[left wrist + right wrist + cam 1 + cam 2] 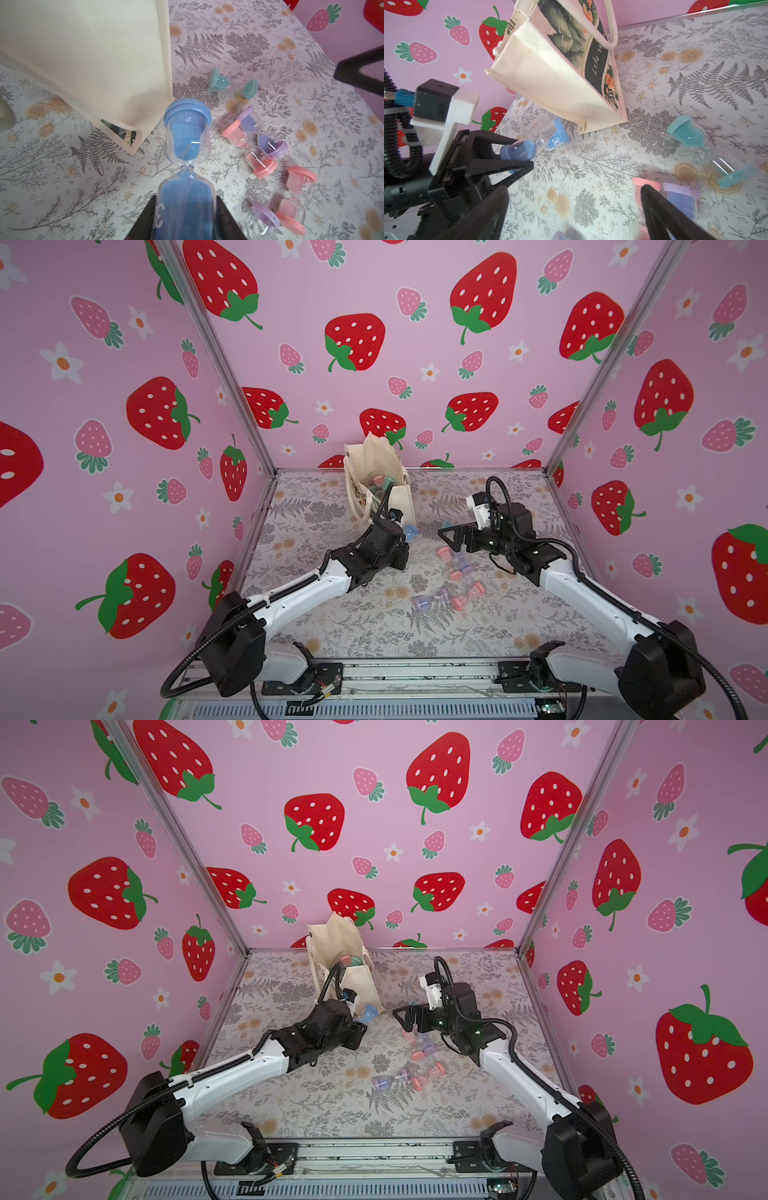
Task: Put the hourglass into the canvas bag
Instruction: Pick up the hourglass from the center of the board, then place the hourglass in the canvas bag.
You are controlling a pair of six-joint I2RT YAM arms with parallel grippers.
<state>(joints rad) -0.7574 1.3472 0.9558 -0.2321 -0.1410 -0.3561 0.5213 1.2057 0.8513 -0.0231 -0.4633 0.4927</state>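
The blue hourglass (186, 145) is clamped by its lower bulb in my left gripper (186, 216), which is shut on it. It hangs well above the table beside the near bottom corner of the canvas bag (93, 62). In both top views the hourglass (410, 533) (368, 1013) sits in front of the bag (376, 477) (336, 952). The bag stands upright with its mouth open and several hourglasses (380, 483) inside. My right gripper (446, 537) (573, 191) is open, holds nothing, and hovers over the table to the right of the bag (550, 79).
Loose hourglasses lie on the floral table: a teal one (232, 85) (695, 141), a pink and purple pair (453, 562) (253, 143), and a purple (428, 601) and a pink (467, 597) nearer the front. Strawberry walls enclose three sides.
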